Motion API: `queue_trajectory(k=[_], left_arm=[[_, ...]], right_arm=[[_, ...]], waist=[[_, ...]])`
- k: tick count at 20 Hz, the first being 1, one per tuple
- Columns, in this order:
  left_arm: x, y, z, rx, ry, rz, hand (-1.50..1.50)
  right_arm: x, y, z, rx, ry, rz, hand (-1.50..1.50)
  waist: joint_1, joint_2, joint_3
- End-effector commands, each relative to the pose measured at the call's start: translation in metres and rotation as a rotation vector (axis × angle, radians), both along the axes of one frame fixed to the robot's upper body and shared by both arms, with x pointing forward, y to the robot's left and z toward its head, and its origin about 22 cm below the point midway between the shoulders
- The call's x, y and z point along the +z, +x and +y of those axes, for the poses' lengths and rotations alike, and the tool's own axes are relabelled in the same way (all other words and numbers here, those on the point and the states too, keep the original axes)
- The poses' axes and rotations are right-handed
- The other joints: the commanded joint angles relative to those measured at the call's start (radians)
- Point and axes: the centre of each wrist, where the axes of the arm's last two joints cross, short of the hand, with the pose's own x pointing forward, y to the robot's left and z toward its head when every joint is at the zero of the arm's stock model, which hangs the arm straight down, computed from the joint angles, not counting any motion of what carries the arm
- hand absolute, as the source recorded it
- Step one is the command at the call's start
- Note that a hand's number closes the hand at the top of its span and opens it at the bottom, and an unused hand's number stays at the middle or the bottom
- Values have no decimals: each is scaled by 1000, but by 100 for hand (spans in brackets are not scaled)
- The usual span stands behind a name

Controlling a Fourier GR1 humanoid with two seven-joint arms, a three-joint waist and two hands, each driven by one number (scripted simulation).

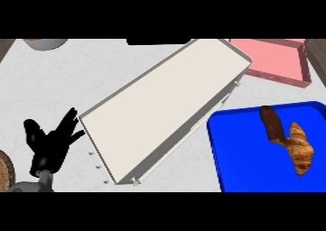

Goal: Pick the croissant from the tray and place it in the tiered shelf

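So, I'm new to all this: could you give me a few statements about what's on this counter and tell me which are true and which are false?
1. The croissant lies on the blue tray. True.
2. The left hand is curled round the croissant. False: it is open, fingers spread, at the view's left, far from the tray.
3. A dark brown pastry lies on the tray next to the croissant. True.
4. The croissant already sits on the tiered shelf. False: nothing shows on the shelf's top.
5. A pink tray sits beyond the blue tray. True.
6. The right hand is over the tray. False: it is not in view.
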Motion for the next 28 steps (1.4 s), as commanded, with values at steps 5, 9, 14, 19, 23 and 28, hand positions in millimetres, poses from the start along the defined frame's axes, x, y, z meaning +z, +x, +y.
queue_trajectory(k=[5,9,14,19,23,28], left_arm=[[8,-1,14,23,25,45,0],[-4,0,14,8,24,55,0],[3,1,17,0,18,47,0],[15,14,12,-16,6,57,0],[-15,-13,2,-15,21,59,0],[-2,17,-9,-10,28,59,0]], right_arm=[[77,-5,25,200,-7,154,-150],[102,29,54,170,-56,261,-150],[108,47,94,56,-87,324,-150],[124,74,109,-35,-137,422,-150],[102,103,133,-48,-117,505,-150],[104,129,140,-8,-147,616,-150]], waist=[[11,3,-5],[25,8,-5],[36,8,-4],[40,9,-3],[53,10,-2],[40,10,-2]])
